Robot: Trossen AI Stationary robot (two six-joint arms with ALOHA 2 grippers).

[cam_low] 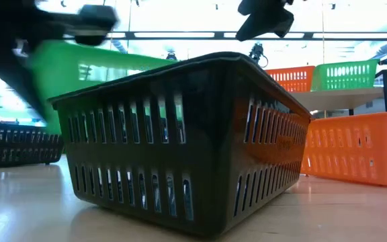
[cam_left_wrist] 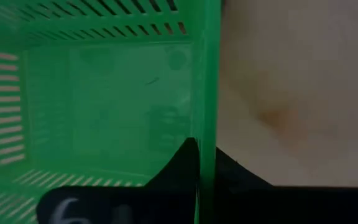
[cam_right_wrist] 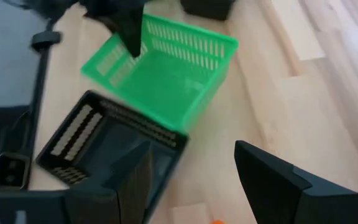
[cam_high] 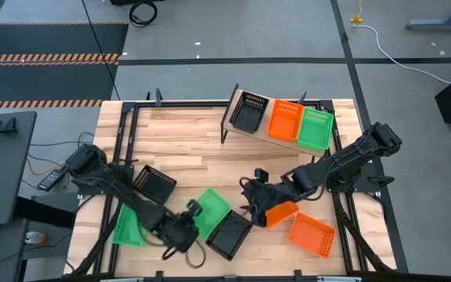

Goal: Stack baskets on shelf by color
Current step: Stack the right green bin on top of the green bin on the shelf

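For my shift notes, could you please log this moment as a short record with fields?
shelf: holds one black, one orange, one green basket side by side
left gripper: shut on green basket wall
right gripper: open, between that green basket and an orange basket
tabletop: two more black, one more green, one more orange basket

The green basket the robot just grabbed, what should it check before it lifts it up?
1. Grip: left end effector shut on the wall of the green basket: ok.
2. Neighbour: black basket sits right against the green one; touching or not: cannot tell.
3. Right end effector open, holding nothing, close beside the lift path: not ok.
4. Shelf already has a green basket on the shelf to stack onto: ok.
5. Shelf basket empty inside: ok.
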